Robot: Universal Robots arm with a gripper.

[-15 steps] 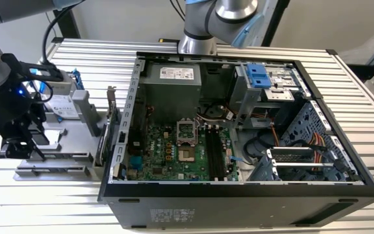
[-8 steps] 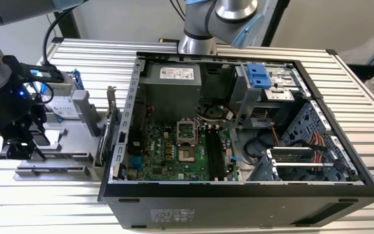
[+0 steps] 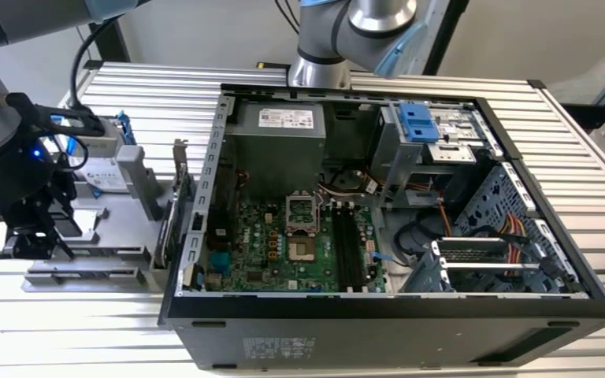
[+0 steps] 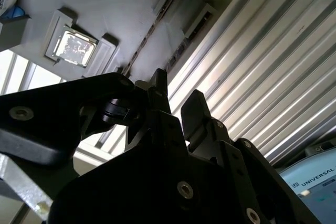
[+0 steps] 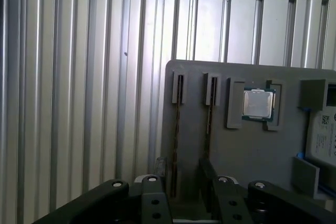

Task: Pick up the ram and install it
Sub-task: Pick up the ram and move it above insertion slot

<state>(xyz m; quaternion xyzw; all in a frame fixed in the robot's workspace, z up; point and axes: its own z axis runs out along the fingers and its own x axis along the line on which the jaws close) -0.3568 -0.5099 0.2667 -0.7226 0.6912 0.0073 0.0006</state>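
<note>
Where the arm hangs over the parts holder, entry one is the black two-finger gripper [image 5: 182, 181]. Its fingers are parted a moderate way and nothing is clamped between them.

Entry two is the ram [image 5: 177, 121], a long narrow board seen edge-on as a thin dark line. It stands in a narrow slot of the flat grey plastic holder plate [image 5: 247, 156]. In the first wrist view its line runs into the gap between the fingers, so the gripper straddles it. Whether either finger touches it cannot be told.

Entry three is a second thin dark strip [image 5: 210, 124] of like form. It stands in the parallel slot just beside the ram and passes behind one of the fingers.

Entry four is a square silver processor chip [image 5: 258, 103], lying flat in a raised grey frame beyond the second slot.

Entry five is a boxy silver hard drive [image 5: 321, 135] with a blue handle, just past the chip.

In the exterior view the gripper is at the exterior view's left, low over the plate, which rests on a ribbed aluminium table [image 3: 92, 331]. Farther off, toward the exterior view's right, an open black desktop computer case [image 3: 387, 323] lies on its side. Its green motherboard [image 3: 281, 244] faces up, well apart from the gripper.
</note>
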